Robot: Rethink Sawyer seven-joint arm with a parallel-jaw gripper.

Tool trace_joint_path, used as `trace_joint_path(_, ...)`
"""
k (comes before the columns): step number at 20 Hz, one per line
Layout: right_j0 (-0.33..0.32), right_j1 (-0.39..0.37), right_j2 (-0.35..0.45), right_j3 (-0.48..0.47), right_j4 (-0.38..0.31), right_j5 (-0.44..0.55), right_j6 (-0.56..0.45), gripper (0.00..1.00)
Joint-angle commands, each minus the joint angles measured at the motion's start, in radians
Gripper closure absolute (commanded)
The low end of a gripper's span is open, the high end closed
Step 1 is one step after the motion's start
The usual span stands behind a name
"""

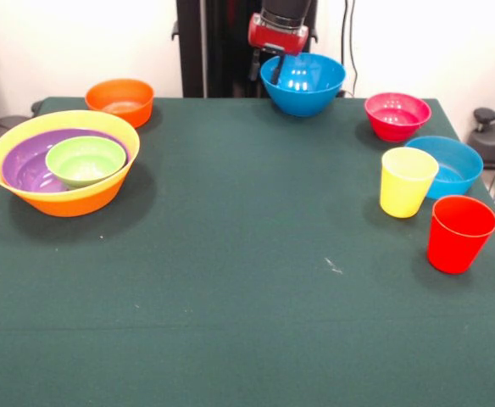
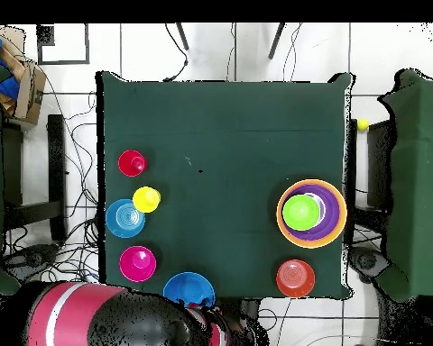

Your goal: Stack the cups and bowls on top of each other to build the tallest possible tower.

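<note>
1. The gripper (image 1: pixel 275 69) is at the middle of the table's far edge in the front view, open around the left rim of a blue bowl (image 1: pixel 304 85), with one finger showing inside the rim.
2. Whether that blue bowl stands upright on the green table (image 1: pixel 230 280) or is tilted or raised off it, I cannot tell for sure.
3. Toward the far right corner sits a pink-red bowl (image 1: pixel 397 115).
4. Along the right edge sits a second blue bowl (image 1: pixel 451 165), with the yellow cup (image 1: pixel 407 181) just in front of it and the red cup (image 1: pixel 459 233) nearer still, both upright.
5. By the left edge stands the tower (image 1: pixel 63 161): a yellow-orange bowl holding a purple bowl (image 1: pixel 27 170) and a green bowl (image 1: pixel 86 160).
6. An orange bowl (image 1: pixel 120 101) sits at the far left corner.
</note>
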Motion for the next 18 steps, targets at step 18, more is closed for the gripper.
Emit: trace_joint_path(18,-0.063,-0.084,0.091,-0.148,-0.001,0.081,0.081,1.0)
